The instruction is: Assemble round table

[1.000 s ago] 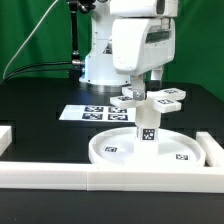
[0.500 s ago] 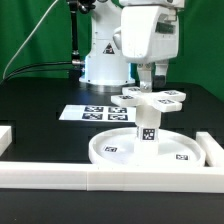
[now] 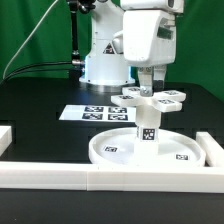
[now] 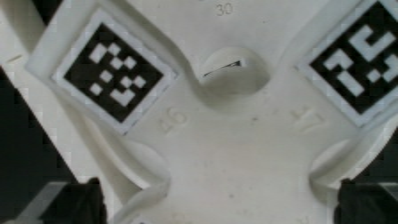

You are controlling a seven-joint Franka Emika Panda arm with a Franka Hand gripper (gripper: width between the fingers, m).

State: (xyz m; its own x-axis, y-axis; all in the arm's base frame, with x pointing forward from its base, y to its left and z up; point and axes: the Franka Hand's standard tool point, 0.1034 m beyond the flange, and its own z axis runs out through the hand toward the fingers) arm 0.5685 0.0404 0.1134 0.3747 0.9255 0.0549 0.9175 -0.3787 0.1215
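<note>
The large round rimmed disc [image 3: 110, 152] lies flat on the black table. The short cylinder leg [image 3: 147, 122] stands upright in its middle. The flat cross-shaped piece [image 3: 160, 98] sits level on top of the leg. My gripper [image 3: 150, 88] hangs straight down over the cross piece, just above its centre. In the wrist view the cross piece [image 4: 222, 130] fills the picture, with two tags and a round hub. My dark fingers [image 4: 71, 200] stand wide apart on either side of its narrow waist. The gripper [image 4: 217, 200] is open and holds nothing.
The marker board [image 3: 95, 113] lies behind the disc, near the robot base [image 3: 100, 65]. A long white border bar [image 3: 100, 180] runs along the front. Another bar [image 3: 215, 150] is on the exterior view's right, and a short block [image 3: 5, 135] on its left.
The wrist has turned about its vertical axis and shifted toward the exterior view's right. It still sits at the same height over the cross piece. The disc, leg and cross piece have not moved.
</note>
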